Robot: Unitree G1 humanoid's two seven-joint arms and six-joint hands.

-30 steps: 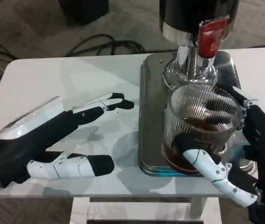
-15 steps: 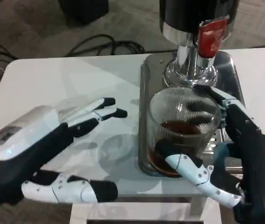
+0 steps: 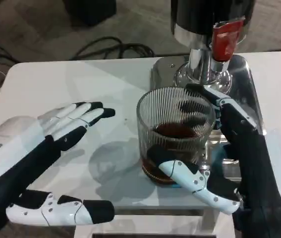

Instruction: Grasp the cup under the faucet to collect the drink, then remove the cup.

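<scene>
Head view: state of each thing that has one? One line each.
cup: upright, partly filled with dark drink, gripped, overlapping the tray's left edge.
right hand: grips the cup, thumb in front, fingers behind.
left hand: fingers spread, holds nothing.
faucet: red lever, no stream visible.
tray: flat on the table, under the dispenser.
dispenser: upright at the tray's back.

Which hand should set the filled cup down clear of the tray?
Right. The right hand grips the ribbed glass cup with dark drink in it, partway off the metal tray below the faucet. The left hand is open and holds nothing; handing over would likely risk a spill.
</scene>
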